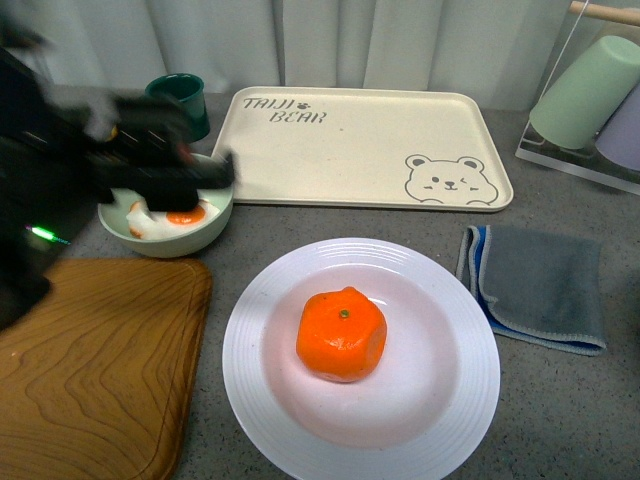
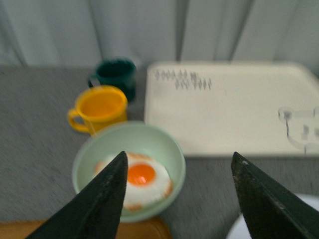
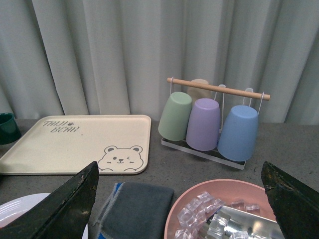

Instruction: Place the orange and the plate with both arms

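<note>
The orange (image 1: pixel 342 334) sits centred on the plate (image 1: pixel 245 350), which lies on the grey tabletop (image 1: pixel 560 420), bare strips parting its rim from the wooden board (image 1: pixel 90 370) at left, the cloth (image 1: pixel 540 285) at right and the bear tray (image 1: pixel 370 145) behind. The left tool (image 2: pixel 178 155) hangs half open, empty, over the green bowl (image 1: pixel 175 243) of fried egg (image 2: pixel 141 181). The right tool (image 3: pixel 179 164), spread wide and likewise empty, shows only in its wrist view, along with a pink bowl of ice (image 3: pixel 219 182).
</note>
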Tool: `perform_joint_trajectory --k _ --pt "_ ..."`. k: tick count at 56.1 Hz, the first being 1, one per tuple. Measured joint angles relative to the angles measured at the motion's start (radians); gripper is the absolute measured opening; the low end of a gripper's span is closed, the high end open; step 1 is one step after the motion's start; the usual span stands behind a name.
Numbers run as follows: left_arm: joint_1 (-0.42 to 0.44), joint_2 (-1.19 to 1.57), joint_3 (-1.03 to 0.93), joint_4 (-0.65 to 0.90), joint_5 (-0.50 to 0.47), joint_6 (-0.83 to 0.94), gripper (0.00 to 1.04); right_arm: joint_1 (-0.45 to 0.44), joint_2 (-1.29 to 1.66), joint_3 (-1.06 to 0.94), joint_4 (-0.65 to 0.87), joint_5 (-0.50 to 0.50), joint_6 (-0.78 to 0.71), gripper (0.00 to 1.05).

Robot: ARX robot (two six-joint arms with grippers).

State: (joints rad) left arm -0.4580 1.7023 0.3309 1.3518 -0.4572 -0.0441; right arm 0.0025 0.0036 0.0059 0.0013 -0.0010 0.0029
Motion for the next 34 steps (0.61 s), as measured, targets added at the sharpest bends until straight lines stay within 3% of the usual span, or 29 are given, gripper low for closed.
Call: perform_joint_trajectory --k 8,13,25,34 --pt "0.072 -0.147 -0.115 -0.02 0.086 0.022 0.26 0.0 0.0 0.0 0.0 -0.001 0.0 0.95" --pt "0.14 -0.263 -0.189 -0.08 0.146 0.028 0.04 0.0 0.0 0.0 0.0 0.0 0.0 0.95" --pt "0.232 -0.491 -0.269 -0.224 0.239 0.035 0.04 0.0 0.0 0.0 0.0 -0.001 0.0 0.95" --pt "0.285 -0.722 -0.278 -0.444 0.289 0.036 0.04 0.0 0.0 0.0 0.0 -0.001 0.0 0.95"
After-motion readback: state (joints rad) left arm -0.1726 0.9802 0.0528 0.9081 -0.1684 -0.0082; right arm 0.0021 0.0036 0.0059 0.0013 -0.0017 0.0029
